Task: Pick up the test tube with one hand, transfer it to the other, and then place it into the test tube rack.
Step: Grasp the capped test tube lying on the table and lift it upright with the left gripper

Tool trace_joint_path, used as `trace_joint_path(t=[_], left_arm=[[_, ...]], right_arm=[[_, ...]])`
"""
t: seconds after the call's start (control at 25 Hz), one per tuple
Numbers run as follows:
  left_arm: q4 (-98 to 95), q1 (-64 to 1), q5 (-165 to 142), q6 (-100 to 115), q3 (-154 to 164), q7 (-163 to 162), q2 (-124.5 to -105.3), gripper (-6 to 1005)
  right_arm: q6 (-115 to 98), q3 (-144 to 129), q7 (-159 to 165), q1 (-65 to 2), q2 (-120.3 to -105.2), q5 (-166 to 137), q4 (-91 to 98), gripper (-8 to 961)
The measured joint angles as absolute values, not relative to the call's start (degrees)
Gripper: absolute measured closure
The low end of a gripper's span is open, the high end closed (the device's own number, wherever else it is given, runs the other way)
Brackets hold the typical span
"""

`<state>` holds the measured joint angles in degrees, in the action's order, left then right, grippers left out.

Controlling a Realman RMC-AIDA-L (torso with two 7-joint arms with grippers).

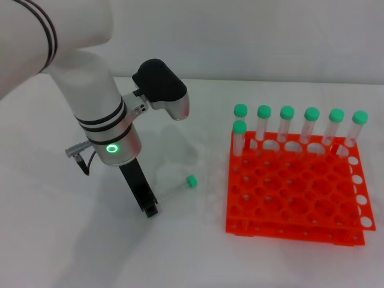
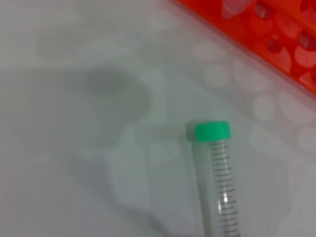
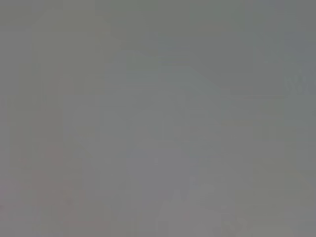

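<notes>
The test tube [image 1: 176, 191], clear with a green cap, lies on the white table left of the orange-red test tube rack [image 1: 288, 230]. Its cap points toward the rack. My left gripper [image 1: 150, 209] hangs down from the silver wrist with the green ring, its black tip at the table by the tube's bottom end. The left wrist view shows the tube [image 2: 218, 182] lying flat with printed marks, and a corner of the rack [image 2: 276, 37]. None of my own fingers show there. My right gripper is out of view; the right wrist view shows only plain grey.
Several green-capped tubes [image 1: 287, 123] stand along the rack's back row, and one [image 1: 239, 137] stands in the second row at the left corner. Most holes in the rack hold nothing. The white table runs left and in front of the rack.
</notes>
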<state>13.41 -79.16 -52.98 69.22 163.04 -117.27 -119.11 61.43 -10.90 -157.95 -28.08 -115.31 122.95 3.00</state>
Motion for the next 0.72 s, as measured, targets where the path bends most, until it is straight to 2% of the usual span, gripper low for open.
trace_joint_path(t=[0.36,0.72], left_arm=[[13.10,-79.44,-53.20,69.50,163.02,-118.13,-118.95,808],[17.38,-79.82,-43.77,68.86,162.94,-116.27,-118.62,809]], right_arm=[[61.43,-10.90,-157.93,-27.88,-115.31,122.95,2.99,83],[61.47,-10.90,-157.86,-27.67,-115.31,122.95,3.01,83]])
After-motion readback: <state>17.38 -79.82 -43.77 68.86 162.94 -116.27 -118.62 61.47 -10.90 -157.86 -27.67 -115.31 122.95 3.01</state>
